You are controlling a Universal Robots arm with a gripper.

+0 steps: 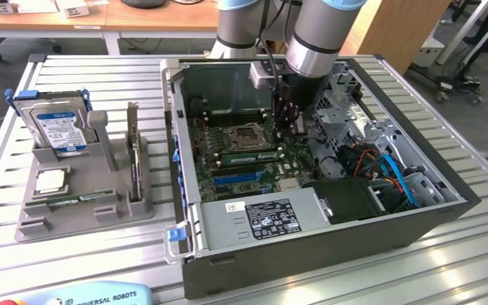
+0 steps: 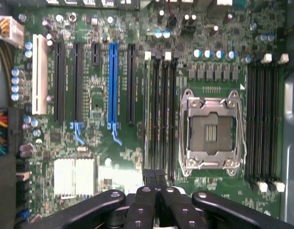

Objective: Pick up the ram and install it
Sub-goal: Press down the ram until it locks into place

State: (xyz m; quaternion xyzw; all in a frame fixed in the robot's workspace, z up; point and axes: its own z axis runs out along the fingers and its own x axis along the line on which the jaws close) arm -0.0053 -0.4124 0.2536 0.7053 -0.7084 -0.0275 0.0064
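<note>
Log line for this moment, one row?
gripper: jaws shut | place: inside PC case, over memory slots beside CPU socket | ram: one in grey holder outside case

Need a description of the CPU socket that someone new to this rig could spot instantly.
Look inside the open computer case at the green motherboard on its floor. The CPU socket sits between two banks of long black memory slots. It is the only square part there, a silver metal frame around a dark, empty centre, while everything beside it is long and narrow.
</note>
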